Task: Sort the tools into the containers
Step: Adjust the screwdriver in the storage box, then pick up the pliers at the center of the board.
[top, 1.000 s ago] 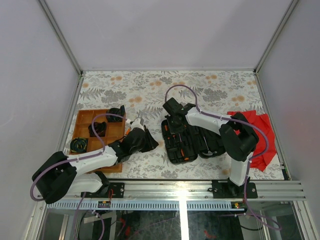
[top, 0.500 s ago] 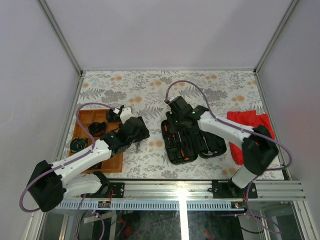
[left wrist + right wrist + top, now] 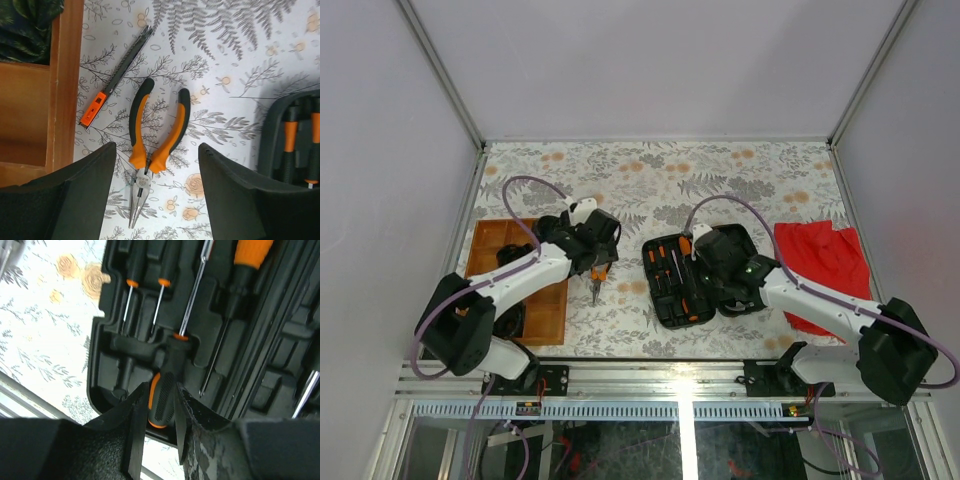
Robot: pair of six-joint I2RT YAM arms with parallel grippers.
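Top external view, and the floral-print table (image 3: pixel 720 170) fills the floor of the cell. The black tool case (image 3: pixel 660 312) lies open right of centre and the wooden tray (image 3: pixel 548 310) sits at the left edge.

The left gripper (image 3: pixel 157 165) hovers just beside the tray, released, with its fingers spread wide and nothing between them. The long-nose pliers (image 3: pixel 142 165) lie flat on the table directly beneath it, handles splayed, nose pointing back toward the arm bases.

Over at the case, the right gripper (image 3: pixel 161 390) is low, its jaws narrowly parted above an orange-and-black screwdriver (image 3: pixel 170 360) that lies in the moulded slots. It isn't pinching anything.

Smallest of the lot, a slim orange-ended cutter (image 3: pixel 120 67) rests near the pliers, close to the tray wall.

Those pliers look like stiff steel with a bit of weight. The rubbery sleeves should give good bite, while the bare nose looks slick and thin. I'd go in just behind the pivot, where the two handles run closest together.
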